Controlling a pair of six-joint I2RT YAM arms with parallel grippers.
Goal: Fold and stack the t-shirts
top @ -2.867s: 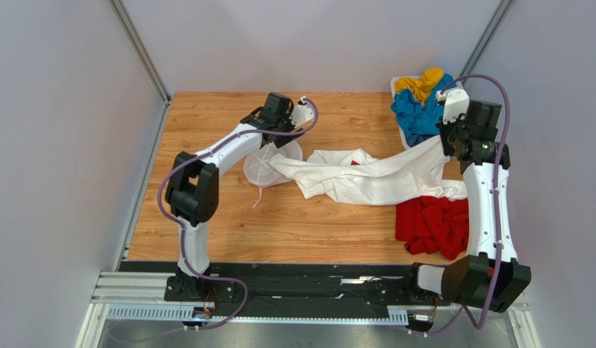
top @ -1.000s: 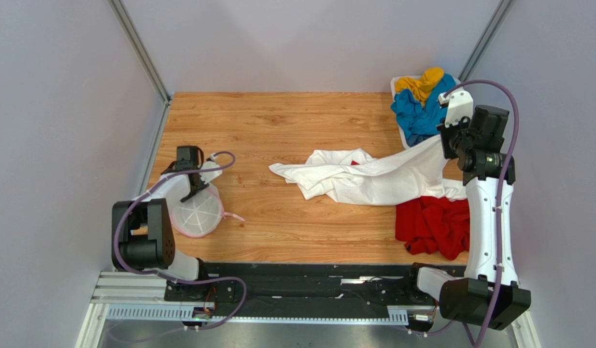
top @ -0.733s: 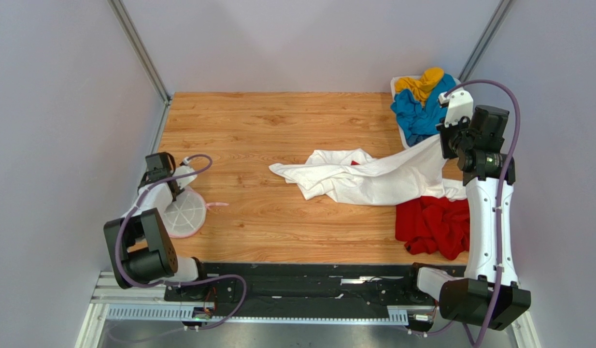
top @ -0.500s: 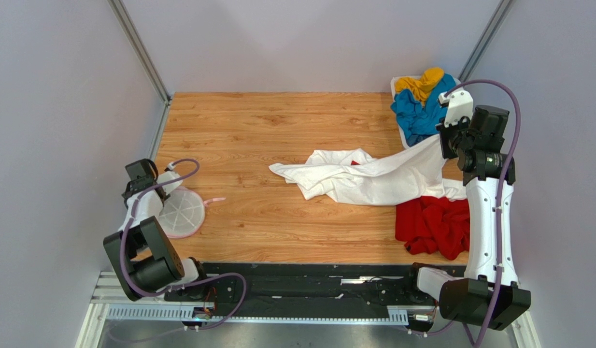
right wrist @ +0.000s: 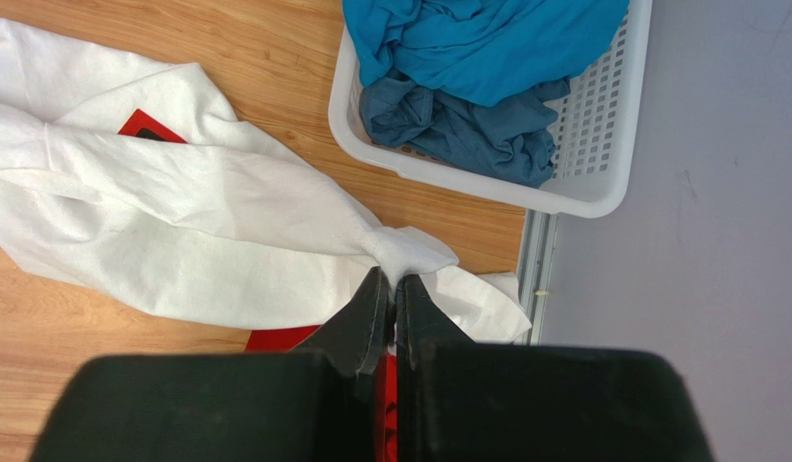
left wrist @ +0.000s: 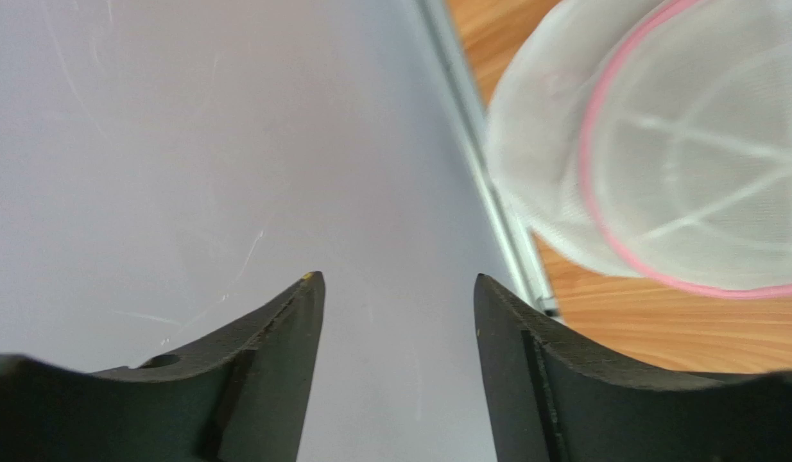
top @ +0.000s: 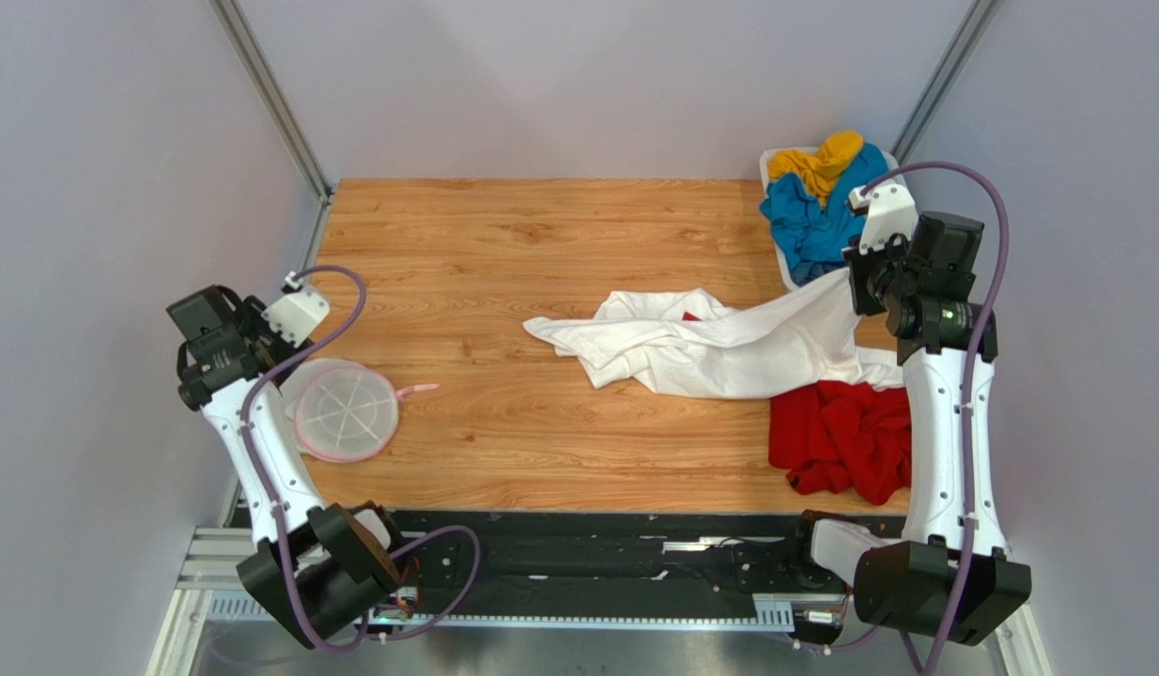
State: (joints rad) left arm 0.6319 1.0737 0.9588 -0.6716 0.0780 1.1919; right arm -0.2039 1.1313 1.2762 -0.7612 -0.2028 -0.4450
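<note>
The right gripper (right wrist: 390, 281) is clenched on the white t-shirt (top: 712, 345), its jaws pressed together on a bunched fold at the cloth's 3 o'clock end. From that pinch the shirt runs in a crumpled band toward the middle of the table (top: 543, 240), and a corner of its red print (right wrist: 144, 125) shows between the folds. In the top view the pinch sits at about 3 o'clock on the table, just beside the white lattice basket (right wrist: 602, 144), which stands at the 1 o'clock corner. The blue t-shirt (right wrist: 477, 38) lies heaped in the basket and the yellow t-shirt (top: 822, 162) sits on top of it. The red t-shirt (top: 839, 437) lies in a heap at 4 o'clock, touching the white one's near edge.

The left gripper (left wrist: 398, 284) is at 9 o'clock, well apart from every shirt. Its jaws are spread with nothing between them, and they face the grey wall (left wrist: 178, 144). A round mesh hamper with a pink rim (top: 345, 409) lies near it.
</note>
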